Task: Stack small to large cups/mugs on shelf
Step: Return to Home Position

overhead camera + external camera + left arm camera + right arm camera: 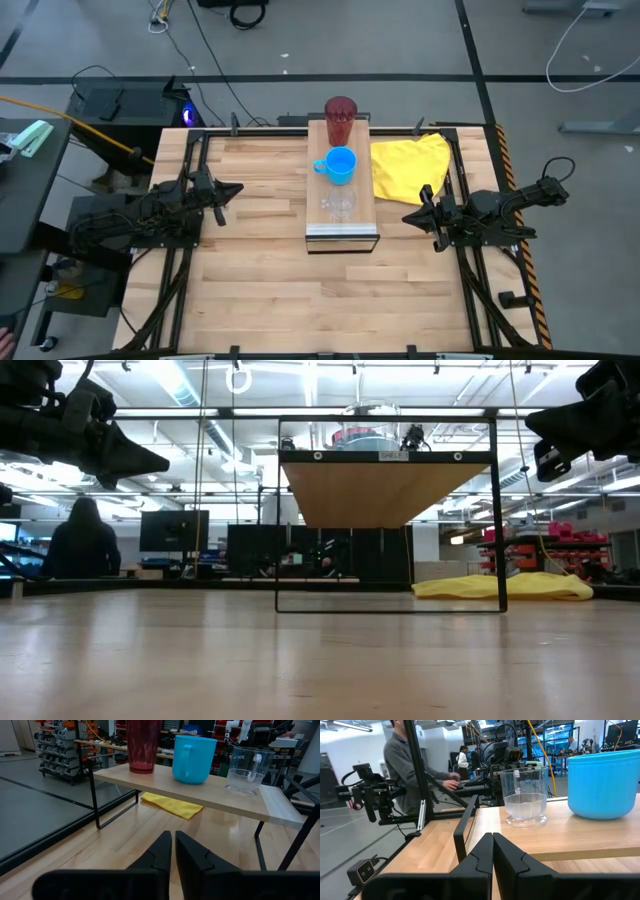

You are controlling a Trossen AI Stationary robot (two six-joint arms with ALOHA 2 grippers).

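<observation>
- Shelf (342, 232) of light wood on a dark frame stands in the upper middle of the high view, on the wooden surface (260, 290), its long side running from the top of the frame toward the bottom
- dark red tumbler (340, 118) stands upright at the shelf's upper end in that view
- blue mug (341, 165) stands at the middle of the shelf, its handle turned toward the left of the frame
- clear glass cup (339, 203) stands below the mug, near the shelf's lower end; the three form one row, each apart from the next
- yellow cloth (408, 165) lies crumpled on the surface just right of the shelf
- left gripper (233, 189) hangs left of centre, pointing toward the shelf and well apart from it; its fingers (161, 851) are pressed together on nothing
- right gripper (409, 215) hangs right of centre, below the cloth, also pointing at the shelf; its fingers (506, 854) are together and empty
- person in a dark hooded top (85, 540) shows at the left of the low view, beyond the surface
</observation>
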